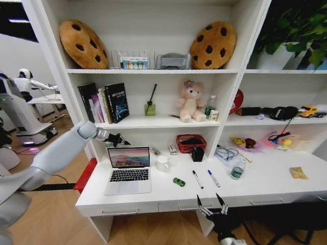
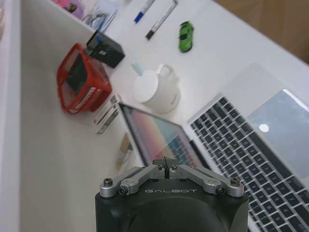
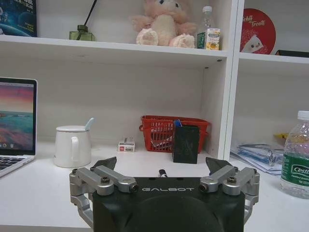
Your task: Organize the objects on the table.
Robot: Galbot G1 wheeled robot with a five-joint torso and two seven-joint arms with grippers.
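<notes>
Now one laptop (image 1: 129,170), two pens (image 1: 197,179); left gripper (image 2: 166,166) closed, empty; right gripper (image 1: 212,202) spread, empty

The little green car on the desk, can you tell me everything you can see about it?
The little green car is a tiny bright green toy with dark windows, and it looks like shiny plastic or metal. It sits flat on its wheels on the white desk, between the open laptop and the two pens, in front of the white mug. Only the desk touches it.
</notes>
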